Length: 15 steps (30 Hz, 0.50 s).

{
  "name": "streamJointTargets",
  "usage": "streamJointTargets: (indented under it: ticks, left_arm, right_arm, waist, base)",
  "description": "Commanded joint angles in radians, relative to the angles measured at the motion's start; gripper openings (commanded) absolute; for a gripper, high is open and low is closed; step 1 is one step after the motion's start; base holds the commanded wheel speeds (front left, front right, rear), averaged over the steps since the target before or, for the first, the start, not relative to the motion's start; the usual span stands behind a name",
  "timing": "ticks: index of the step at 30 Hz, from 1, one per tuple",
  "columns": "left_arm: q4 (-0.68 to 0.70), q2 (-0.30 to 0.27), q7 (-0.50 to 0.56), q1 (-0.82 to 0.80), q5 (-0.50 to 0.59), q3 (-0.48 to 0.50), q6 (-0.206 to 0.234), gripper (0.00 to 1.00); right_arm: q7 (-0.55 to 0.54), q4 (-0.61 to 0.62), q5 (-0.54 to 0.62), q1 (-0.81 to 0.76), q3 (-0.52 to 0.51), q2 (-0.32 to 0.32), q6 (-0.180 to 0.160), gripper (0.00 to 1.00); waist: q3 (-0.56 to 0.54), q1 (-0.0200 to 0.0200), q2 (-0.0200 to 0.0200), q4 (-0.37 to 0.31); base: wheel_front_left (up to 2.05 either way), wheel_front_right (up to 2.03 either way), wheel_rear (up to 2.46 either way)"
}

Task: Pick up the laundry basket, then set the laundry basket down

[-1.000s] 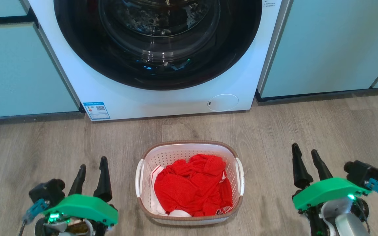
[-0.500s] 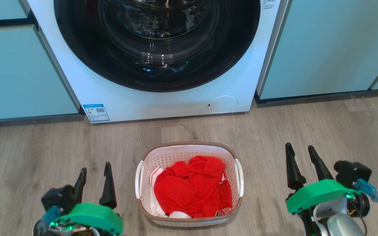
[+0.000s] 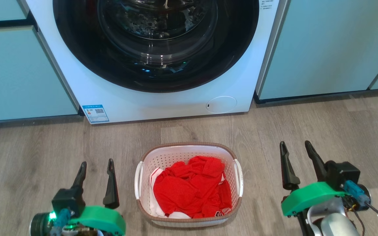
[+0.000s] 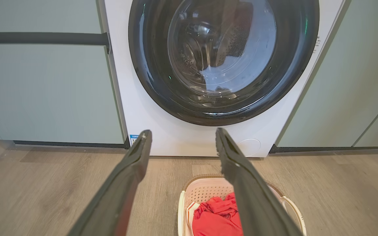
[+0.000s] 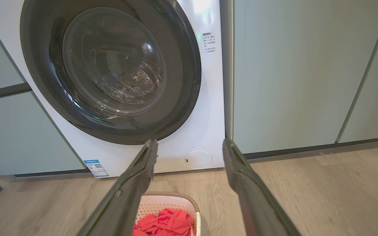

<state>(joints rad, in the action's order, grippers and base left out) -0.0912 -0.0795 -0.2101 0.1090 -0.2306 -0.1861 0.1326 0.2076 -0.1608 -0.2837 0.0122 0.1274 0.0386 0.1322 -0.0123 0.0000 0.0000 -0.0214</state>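
Head view had the laundry basket (image 3: 176,156) sitting flat on the wood floor (image 3: 44,154), with the washing machine (image 3: 162,101) behind it and a strip of bare floor between the two. Red clothes (image 3: 192,190) were heaped inside the basket, below the rim, so both handles stayed clear. At the basket's left side hung the left gripper (image 3: 97,162), at its right side the right gripper (image 3: 294,142), which sat farther out; neither touched the basket. Both sets of jaws were spread wide with nothing between them, pointing past the basket toward the machine. It read to me as a bracketing pose: one arm per side because the basket carried a left handle (image 3: 138,180) and a right handle (image 3: 240,178), and a two-point lift would keep an oval tub level. Left wrist view agreed: its fingers (image 4: 120,186) framed the lower front of the washing machine, and the basket's rim was half hidden behind the inner finger. Right wrist view was the mirror image, basket low and inboard. My take: pick-up not started, and each arm would have to swing in toward its handle. The right arm had more ground to cover, and uneven contact could shove the basket sideways. Light plastic on smooth floor probably slides.
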Motion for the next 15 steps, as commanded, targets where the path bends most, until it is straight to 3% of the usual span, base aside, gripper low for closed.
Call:
streamJointTargets:
  ticks: [1,15]
  left_arm:
    - [0.043,-0.008,-0.016,-0.014,0.036,0.022,0.007,1.00]
    - [0.069,0.003,-0.052,0.003,0.177,0.024,0.013,1.00]
  right_arm:
    - [0.019,0.042,0.037,0.022,0.026,0.010,-0.001,1.00]
    - [0.054,0.056,0.182,0.020,0.046,0.012,-0.002,1.00]
  waist:
    - [0.000,0.0000,0.0000,0.000]
    - [-0.001,0.0000,0.0000,-0.001]
  base:
    - [0.00,0.00,0.00]
    - [0.00,0.00,0.00]
